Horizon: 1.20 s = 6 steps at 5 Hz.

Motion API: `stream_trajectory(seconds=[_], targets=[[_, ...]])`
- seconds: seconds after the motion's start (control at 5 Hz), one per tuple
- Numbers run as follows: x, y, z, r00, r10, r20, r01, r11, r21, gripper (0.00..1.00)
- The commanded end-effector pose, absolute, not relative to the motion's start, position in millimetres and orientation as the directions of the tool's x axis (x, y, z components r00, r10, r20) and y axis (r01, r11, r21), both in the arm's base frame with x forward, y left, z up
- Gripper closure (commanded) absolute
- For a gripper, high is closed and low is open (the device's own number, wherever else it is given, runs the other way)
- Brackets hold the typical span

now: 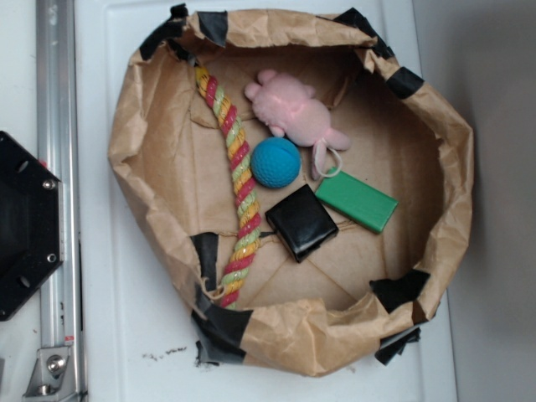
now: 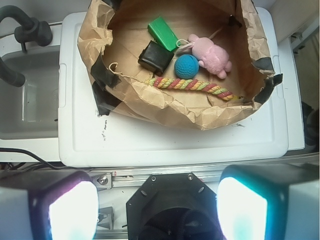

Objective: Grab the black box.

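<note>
White platform [image 1: 126, 335]: flat white surface carrying the bin; a metal rail [image 1: 57, 167] runs along its edge.
Paper bin [image 1: 151, 109]: crumpled brown paper wall, rolled at the rim, patched with black tape at several spots; holds all five small items.
Hexagonal plate [image 1: 21, 226]: black, with screws, beside the rail and outside the bin; seen at bottom centre in the wrist view.
Gripper [image 2: 157, 205]: only the two fingers [image 2: 70, 207] show, at the lower corners of the wrist view, blurred and glowing; set wide apart with nothing between them, jaws released. Well apart from the bin, over the rail and plate.
Rope toy [image 1: 239, 197]: red, yellow and green twisted rope, lying along the bin floor from the far wall to a taped corner.
Pink plush [image 1: 291, 110]: soft toy near the bin wall, just beside the ball.
Green box [image 1: 357, 201]: rectangular, flat on the floor, just beside the black box.
Black box [image 1: 301, 222]: glossy square, flat on the bin floor, between the rope toy and the green box, just beside the ball; untouched.
Blue ball [image 1: 275, 162]: textured, between the plush and the black box, close to the rope.
</note>
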<state>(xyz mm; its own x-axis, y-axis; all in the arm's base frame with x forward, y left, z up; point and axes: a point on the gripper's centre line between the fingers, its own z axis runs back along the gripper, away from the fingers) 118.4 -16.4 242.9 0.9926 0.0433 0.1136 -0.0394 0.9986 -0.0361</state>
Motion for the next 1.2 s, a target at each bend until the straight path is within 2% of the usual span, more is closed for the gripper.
stream_trajectory(seconds=[0.0, 0.2, 0.4, 0.6, 0.8, 1.0], targets=[[118.4, -16.4, 242.9, 0.993, 0.043, 0.114, -0.039, 0.999, -0.036, 0.0], [168.4, -0.5, 201.4, 0.977, 0.192, 0.09, -0.197, 0.978, 0.061, 0.0], [205.8, 17.4, 170.6, 0.949, 0.253, 0.189, -0.264, 0.964, 0.034, 0.0], [229.4, 16.7, 137.9, 0.923, 0.341, 0.178, -0.347, 0.938, 0.007, 0.0], [234.2, 23.7, 99.2, 0.842, 0.53, 0.1, -0.518, 0.846, -0.123, 0.0], [257.6, 28.5, 70.9, 0.806, 0.592, 0.03, -0.57, 0.788, -0.232, 0.0]])
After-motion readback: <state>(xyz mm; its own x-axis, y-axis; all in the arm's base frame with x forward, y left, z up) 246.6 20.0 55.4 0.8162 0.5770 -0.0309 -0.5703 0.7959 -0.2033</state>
